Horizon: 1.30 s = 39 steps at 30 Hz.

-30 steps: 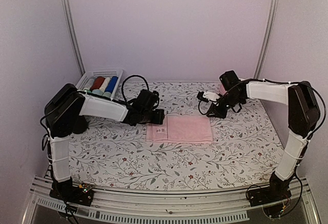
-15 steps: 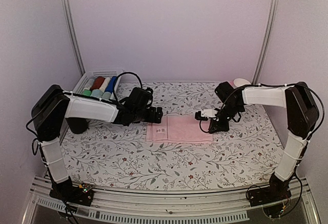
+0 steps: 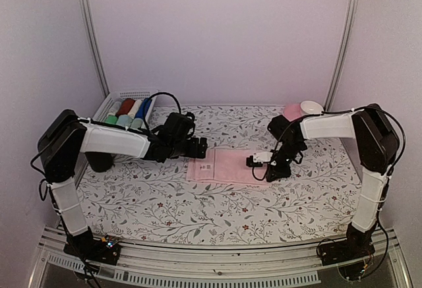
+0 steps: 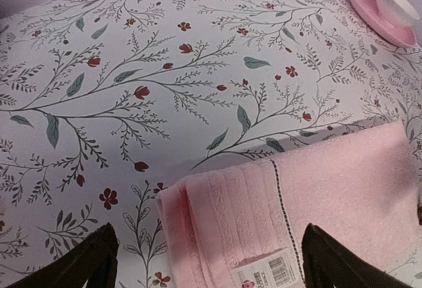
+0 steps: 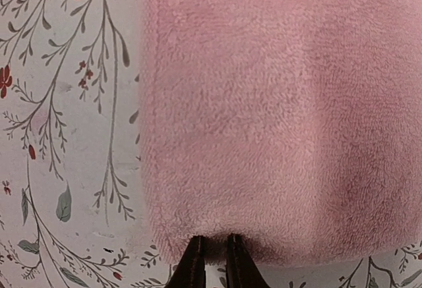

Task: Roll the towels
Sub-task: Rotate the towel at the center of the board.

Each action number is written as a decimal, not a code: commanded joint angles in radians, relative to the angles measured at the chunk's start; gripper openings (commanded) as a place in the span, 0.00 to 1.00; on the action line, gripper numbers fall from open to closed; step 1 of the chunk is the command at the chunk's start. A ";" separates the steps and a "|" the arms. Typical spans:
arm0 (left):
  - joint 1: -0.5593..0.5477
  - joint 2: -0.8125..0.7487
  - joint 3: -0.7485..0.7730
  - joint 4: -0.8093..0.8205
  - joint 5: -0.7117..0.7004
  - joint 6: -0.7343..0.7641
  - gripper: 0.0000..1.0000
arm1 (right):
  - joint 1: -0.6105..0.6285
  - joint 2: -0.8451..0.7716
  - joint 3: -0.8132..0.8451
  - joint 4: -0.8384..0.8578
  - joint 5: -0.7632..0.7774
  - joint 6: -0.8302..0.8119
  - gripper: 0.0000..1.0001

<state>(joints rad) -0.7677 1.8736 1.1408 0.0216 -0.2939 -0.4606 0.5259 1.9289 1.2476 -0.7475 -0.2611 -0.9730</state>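
left arm reaches low, left pincer (image 3: 200,147) spread wide over left end of flat pale pink terry towel (image 3: 227,166) mid floral surface (image 3: 165,202). right arm bent inward, right pincer (image 5: 211,252) narrowed to slit at towel's right edge; grip unclear.

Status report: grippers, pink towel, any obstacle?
Left gripper open at towel, label end. Right gripper narrow at opposite edge, grip unclear. Towel flat, unrolled. Saucer well aside.

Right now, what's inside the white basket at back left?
Rolled cloths: dark red, white, royal blue, pale green rolls nearer. The left arm covers the basket's near end; anything there is hidden.
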 commanded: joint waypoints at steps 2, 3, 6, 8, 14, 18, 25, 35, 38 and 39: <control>-0.004 -0.079 -0.029 0.007 -0.070 -0.001 0.97 | 0.122 0.090 -0.014 -0.132 -0.036 -0.031 0.11; -0.004 -0.092 -0.037 0.007 -0.087 0.000 0.97 | 0.156 0.098 -0.012 -0.157 -0.047 -0.036 0.11; 0.002 -0.143 -0.066 0.007 -0.135 -0.001 0.97 | 0.247 0.123 0.016 -0.223 -0.116 -0.052 0.12; 0.004 -0.176 -0.088 0.010 -0.164 0.005 0.97 | 0.309 0.118 0.060 -0.268 -0.203 -0.065 0.14; 0.002 -0.198 -0.120 0.020 -0.148 0.020 0.97 | 0.363 -0.005 0.178 -0.271 -0.339 -0.057 0.27; -0.012 -0.148 -0.102 0.002 -0.076 -0.019 0.96 | 0.246 -0.086 0.153 -0.154 -0.272 0.031 0.35; -0.063 -0.052 -0.052 0.019 -0.010 -0.053 0.86 | 0.023 -0.149 0.095 0.111 -0.057 0.229 0.83; -0.084 0.123 0.098 -0.133 -0.191 -0.023 0.84 | -0.068 -0.153 0.072 0.217 0.033 0.321 0.99; -0.085 0.162 0.124 -0.173 -0.240 -0.012 0.85 | -0.069 -0.155 0.070 0.221 0.030 0.322 0.99; -0.087 0.171 0.130 -0.179 -0.249 -0.006 0.85 | -0.067 -0.156 0.070 0.221 0.028 0.322 0.99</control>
<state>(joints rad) -0.8463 1.9911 1.2396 -0.0738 -0.4484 -0.4934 0.4633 1.8046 1.3304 -0.5629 -0.2440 -0.6785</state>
